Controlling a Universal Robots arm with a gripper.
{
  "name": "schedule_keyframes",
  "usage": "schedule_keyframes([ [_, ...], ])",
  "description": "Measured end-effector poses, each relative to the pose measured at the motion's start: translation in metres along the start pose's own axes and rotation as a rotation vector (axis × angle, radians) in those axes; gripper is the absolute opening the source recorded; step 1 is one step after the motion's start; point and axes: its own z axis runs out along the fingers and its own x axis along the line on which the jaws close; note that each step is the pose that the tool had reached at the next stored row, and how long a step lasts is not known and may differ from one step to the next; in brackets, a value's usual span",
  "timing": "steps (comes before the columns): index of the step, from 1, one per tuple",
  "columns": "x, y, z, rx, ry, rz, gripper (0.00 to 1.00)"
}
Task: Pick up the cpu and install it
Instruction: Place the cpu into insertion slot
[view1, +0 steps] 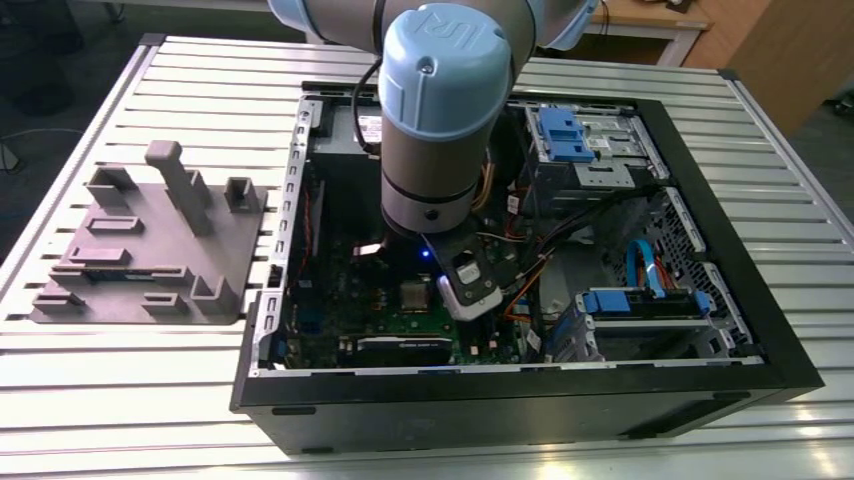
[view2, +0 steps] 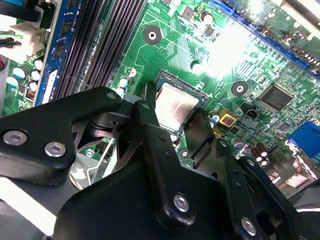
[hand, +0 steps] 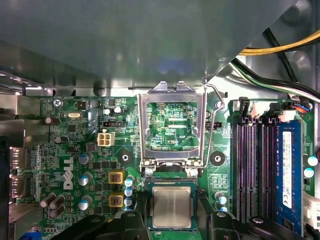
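The cpu (hand: 171, 207), a small square chip with a silvery top, lies flat in its socket on the green motherboard (hand: 75, 150). In the second wrist view the cpu (view2: 175, 106) shows between my two black fingers (view2: 145, 107). My gripper (hand: 172, 212) hovers over the socket, its fingers (hand: 218, 222) apart on either side of the chip, nothing lifted in them. In the exterior view the cpu (view1: 414, 293) sits on the board just to that view's left of my gripper (view1: 463, 300), deep inside the open computer case (view1: 534, 390).
The socket's metal lid frame (hand: 172, 125) stands flipped open beside the cpu, with its wire lever (hand: 212, 95). Memory slots (hand: 250, 170) and a blue memory stick (hand: 287, 170) run alongside. Cables (hand: 280, 50) cross nearby. A grey parts fixture (view1: 147, 240) rests on the slatted table.
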Motion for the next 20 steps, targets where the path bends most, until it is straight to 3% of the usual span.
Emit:
schedule_keyframes([
  [14, -0.0001, 0.0001, 0.001, -0.0005, -0.0005, 0.001, 0.48],
  [15, 0.0, 0.0001, 0.0009, -0.0003, -0.0003, 0.001, 0.55],
  [17, 0.0, 0.0, 0.0007, -0.0001, -0.0002, 0.001, 0.55],
  [20, 0.0, 0.0002, -0.0056, 0.0, 0.0001, 0.001, 0.55],
])
